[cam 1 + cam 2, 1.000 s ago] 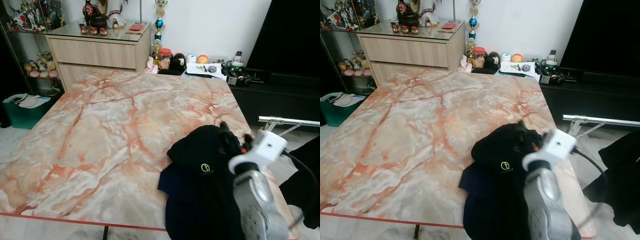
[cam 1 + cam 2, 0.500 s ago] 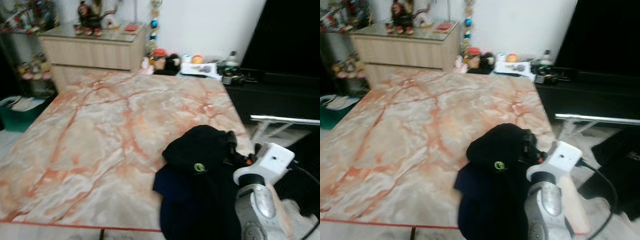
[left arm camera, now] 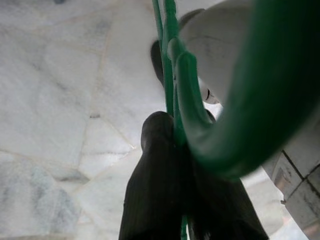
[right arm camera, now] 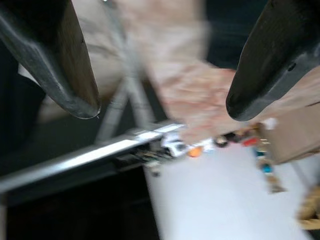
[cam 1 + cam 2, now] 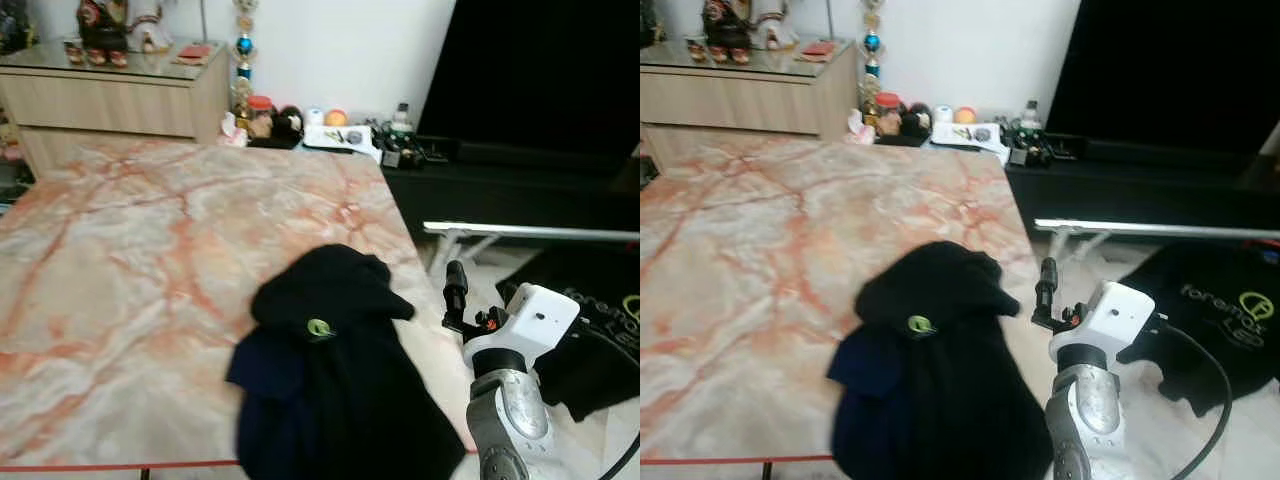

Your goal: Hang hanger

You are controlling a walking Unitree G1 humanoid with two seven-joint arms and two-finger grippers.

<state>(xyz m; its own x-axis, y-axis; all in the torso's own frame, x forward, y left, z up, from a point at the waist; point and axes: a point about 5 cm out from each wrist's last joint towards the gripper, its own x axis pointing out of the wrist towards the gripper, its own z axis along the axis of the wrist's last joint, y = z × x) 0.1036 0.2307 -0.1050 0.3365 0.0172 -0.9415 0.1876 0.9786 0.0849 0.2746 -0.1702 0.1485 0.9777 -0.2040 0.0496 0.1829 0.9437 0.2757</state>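
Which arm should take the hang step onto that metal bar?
Left. The left gripper is already shut on the green hanger. The right gripper is open and holds nothing, near the metal bar.

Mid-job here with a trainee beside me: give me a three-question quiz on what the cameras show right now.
1. True or false: the right pincer has its fingers spread, with nothing between them.
2. What does the left pincer grip? A) a green hanger B) a trophy C) a bottle
3. Fill in: the black garment lies on the marble table near its ___ edge, on the robot's right.

Key
1. True. In the right wrist view the two fingers stand wide apart around open space; the head views show that arm raised just off the table's right side.
2. A. The green hanger runs between the closed fingers.
3. Front: part of it hangs over that edge.
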